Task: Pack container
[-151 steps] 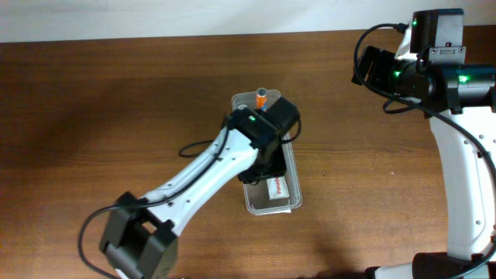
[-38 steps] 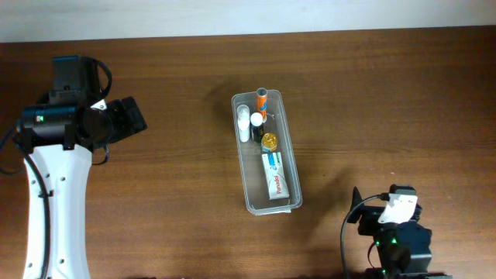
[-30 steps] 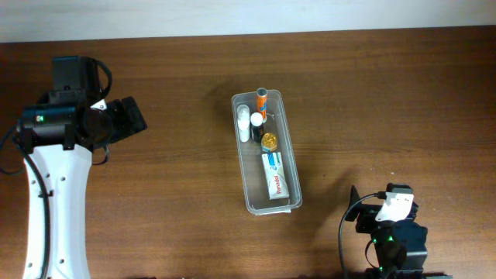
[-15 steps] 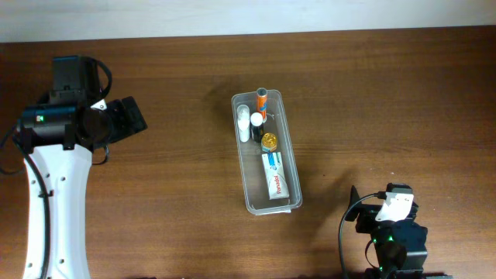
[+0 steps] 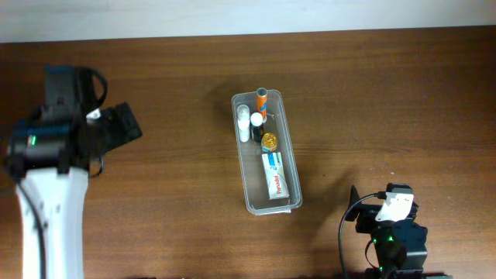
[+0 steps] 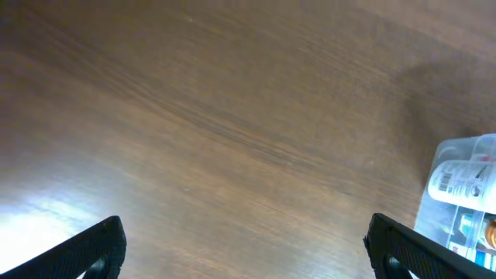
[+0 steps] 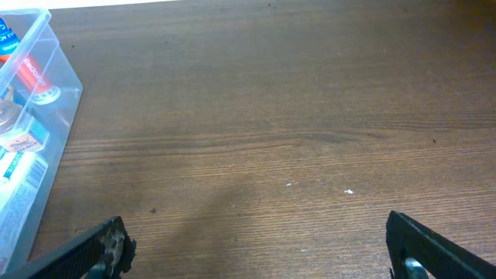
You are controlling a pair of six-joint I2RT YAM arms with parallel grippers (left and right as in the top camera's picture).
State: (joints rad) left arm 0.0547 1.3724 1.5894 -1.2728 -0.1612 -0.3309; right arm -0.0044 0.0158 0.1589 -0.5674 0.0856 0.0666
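The container (image 5: 253, 184) lies near the middle of the wooden table (image 5: 372, 93), its long side running away from the robot. At its far end an orange tube (image 5: 262, 98) stands upright. Just nearer are a white bottle (image 5: 244, 122) and a dark bottle with a white cap (image 5: 256, 121), side by side. A gold-capped item (image 5: 269, 140) comes next, and a toothpaste box (image 5: 274, 177) lies flat along the near half.

The left arm (image 5: 54, 147) is well off to the container's left. The left gripper (image 6: 246, 249) has its fingers (image 6: 97, 246) spread wide over wood, with the container's corner at the right edge of the wrist view. The right arm (image 5: 391, 236) sits off the container's near right corner. The right gripper (image 7: 263, 246) also has its fingers (image 7: 108, 242) spread wide, the container at that view's left edge.
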